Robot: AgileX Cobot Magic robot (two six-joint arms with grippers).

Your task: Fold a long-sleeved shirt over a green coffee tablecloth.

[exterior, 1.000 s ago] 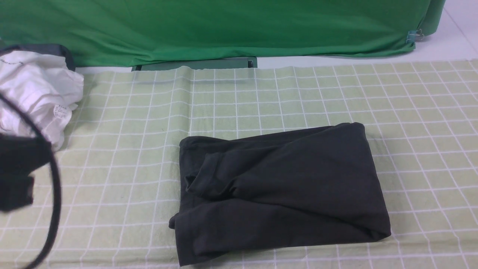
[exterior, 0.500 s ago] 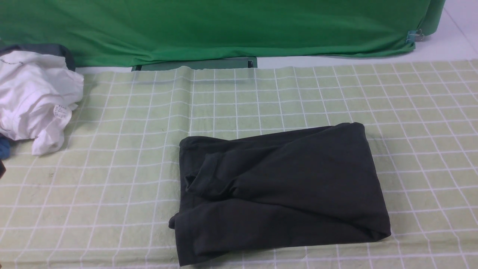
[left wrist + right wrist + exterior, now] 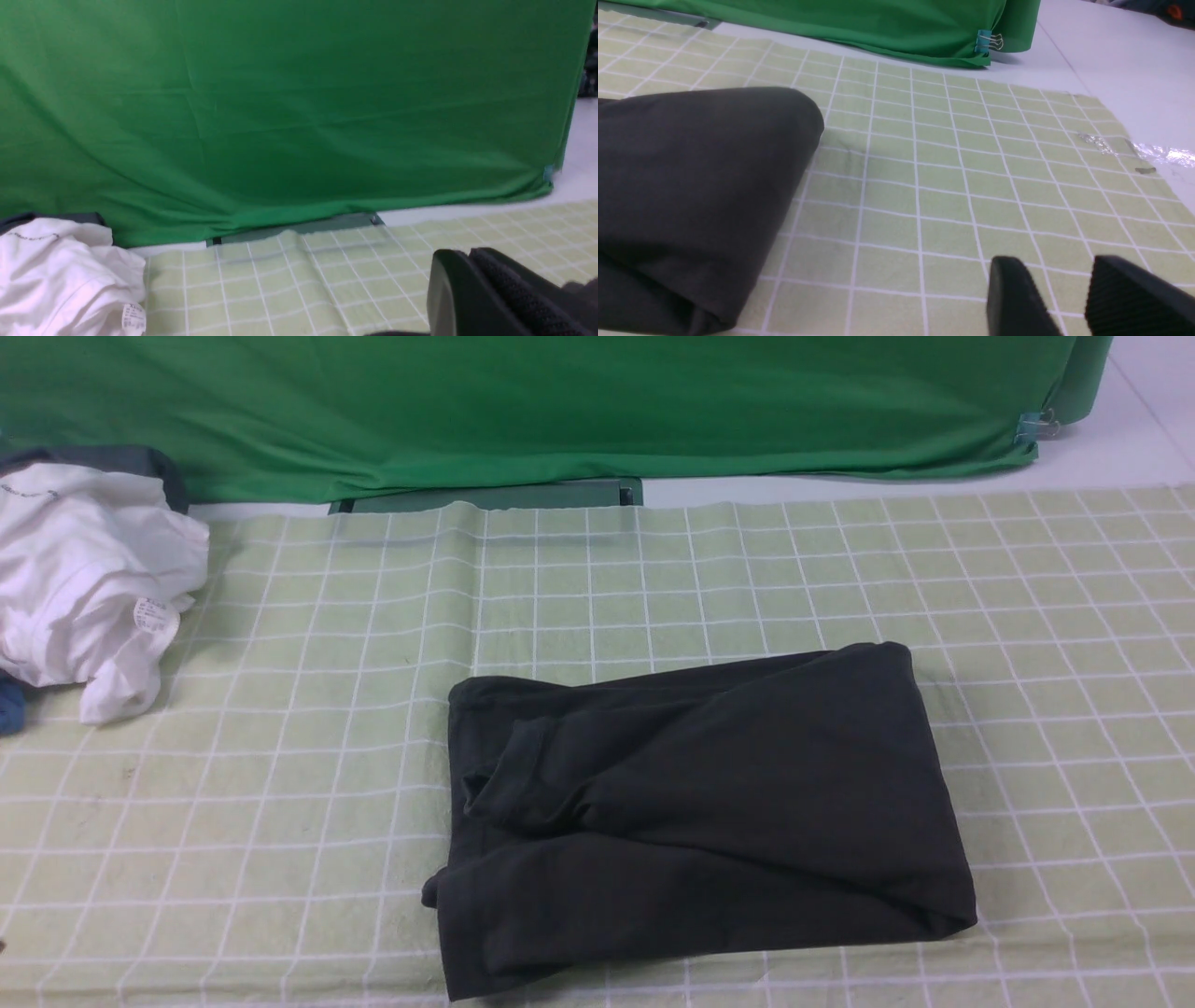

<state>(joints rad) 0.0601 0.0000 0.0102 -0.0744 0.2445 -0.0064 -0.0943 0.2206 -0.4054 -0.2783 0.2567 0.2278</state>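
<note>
The black long-sleeved shirt (image 3: 700,812) lies folded into a compact rectangle on the pale green grid tablecloth (image 3: 280,784), with a sleeve cuff showing on its left half. No print or neck label shows. Neither gripper appears in the front view. In the left wrist view my left gripper (image 3: 468,254) hangs above the tablecloth (image 3: 280,280), fingers pressed together with nothing between them. In the right wrist view my right gripper (image 3: 1052,266) stands open and empty over the bare tablecloth (image 3: 924,186), to the side of the shirt's rounded fold (image 3: 691,177).
A crumpled white garment (image 3: 84,588) with a tag sits at the far left, with a dark cloth (image 3: 140,457) behind it. A plain deep-green backdrop (image 3: 560,401) hangs along the far edge, held by a binder clip (image 3: 1032,427). The cloth's right edge meets the white table (image 3: 1134,93).
My left arm and its cable, which showed at the front view's left edge a second ago, have drawn back out of that view. The shirt has not moved.
</note>
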